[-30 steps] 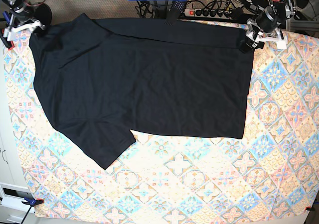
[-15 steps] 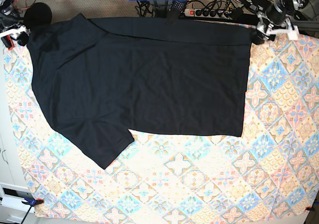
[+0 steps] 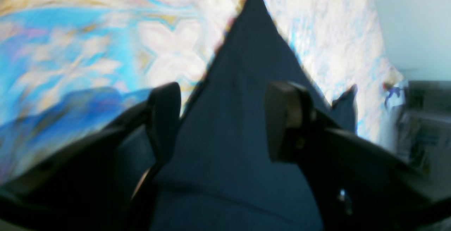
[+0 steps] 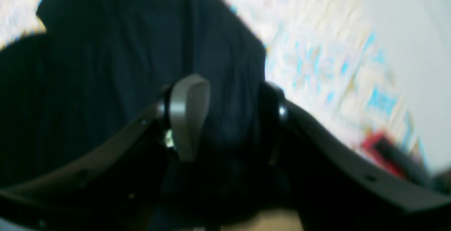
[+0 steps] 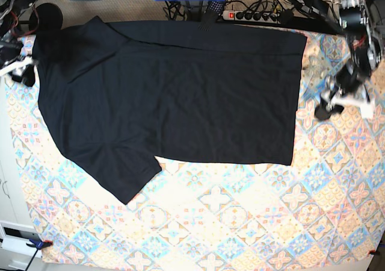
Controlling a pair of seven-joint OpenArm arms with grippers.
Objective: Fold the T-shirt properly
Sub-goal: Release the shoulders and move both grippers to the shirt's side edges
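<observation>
T-shirt point(image 5: 174, 90), plain black, lies spread flat across the far half of the desk point(image 5: 240, 223), which wears a colourful tiled-pattern cloth; one sleeve points toward the near edge. Right tool point(image 5: 21, 72) hovers at the shirt's shoulder edge, left tool point(image 5: 337, 99) beside the hem. Both tools show parted jaws, gripping nothing.

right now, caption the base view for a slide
Black T-shirt spread flat on patterned cloth, both grippers off to its sides.
</observation>
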